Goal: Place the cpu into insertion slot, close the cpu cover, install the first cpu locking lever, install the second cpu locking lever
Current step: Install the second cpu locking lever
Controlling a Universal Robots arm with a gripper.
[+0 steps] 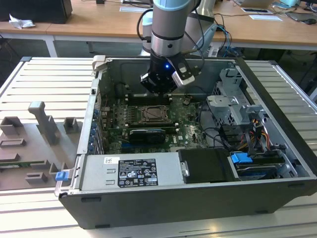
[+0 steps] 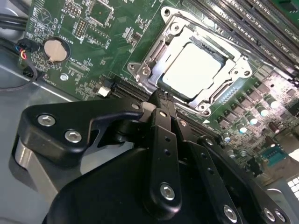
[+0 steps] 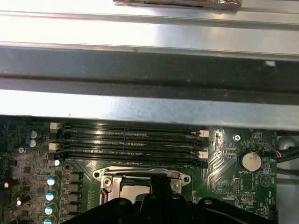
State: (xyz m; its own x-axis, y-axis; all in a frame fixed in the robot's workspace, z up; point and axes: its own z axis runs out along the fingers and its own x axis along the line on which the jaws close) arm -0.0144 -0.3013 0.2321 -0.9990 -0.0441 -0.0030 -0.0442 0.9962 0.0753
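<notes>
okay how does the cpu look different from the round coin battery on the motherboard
The cpu is square with a pale, bright metal face; the coin battery is round and duller beige. The cpu looks larger than the battery. The cpu sits inside the silver-framed insertion slot, while the battery sits in a black round holder. Both lie flat on the green motherboard.

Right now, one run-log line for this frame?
gripper: shut, empty, above socket | cpu: seated in insertion slot | cpu cover: down

A pale grey slatted metal bench (image 1: 44,74) is filling the foreground under even indoor light. Behind it, long light wooden desks (image 1: 99,25) are running across the room, carrying scattered white papers (image 1: 133,8) and a dark box (image 1: 37,10).
</notes>
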